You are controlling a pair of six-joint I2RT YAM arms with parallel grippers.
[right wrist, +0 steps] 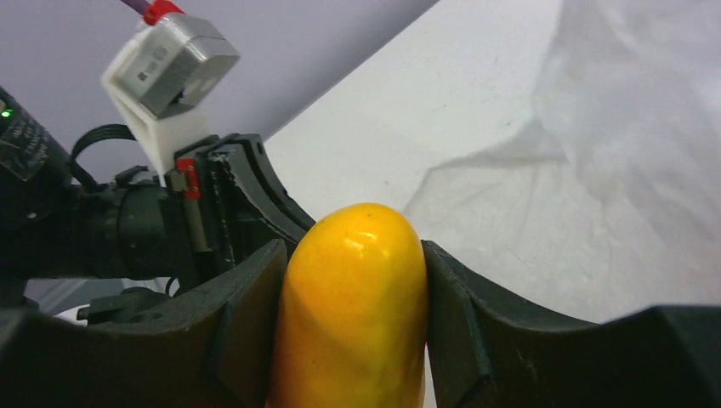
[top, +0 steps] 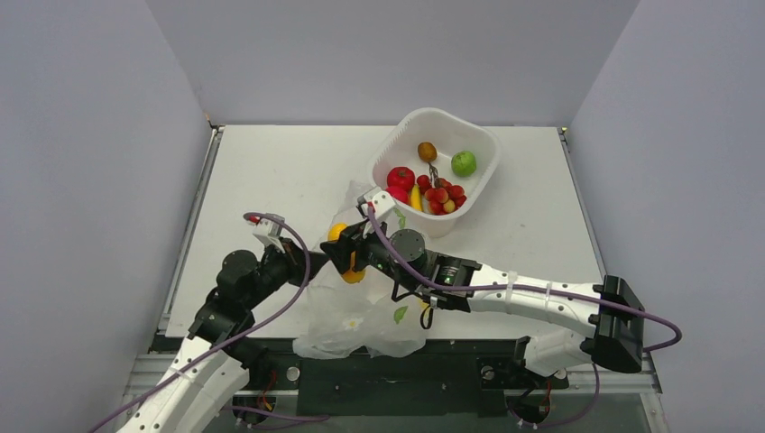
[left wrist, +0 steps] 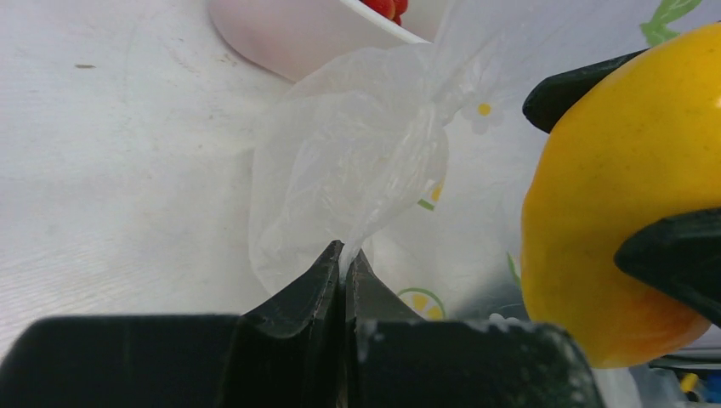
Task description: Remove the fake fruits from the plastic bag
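Diffuse overhead light, faint shadows lying on the table point(top: 298, 162), highlights glinting on the yellow fruit point(right wrist: 357, 306), plastic bag point(left wrist: 349, 170) washing out pale, left gripper point(left wrist: 344, 253) blurring close-up.

The tub point(top: 481, 135) stands on the far right half of the worktop point(top: 271, 180). Inside it, the oval fruit point(top: 427, 151) lies at the back with the apple point(top: 464, 163) to its right. The round fruit point(top: 400, 177) lies on the tub's left side, and the bunch of grapes point(top: 440, 194) sits just right of it, toward the near wall.

The plastic bag point(top: 356, 320) spreads from just before the tub to the worktop's near edge. Above its left part, the mango-like fruit point(right wrist: 357, 306) sits between the fingers of the right end effector point(top: 345, 253). The left end effector point(left wrist: 344, 255) is just to the left of that fruit, with a fold of the bag pinched between its fingers.
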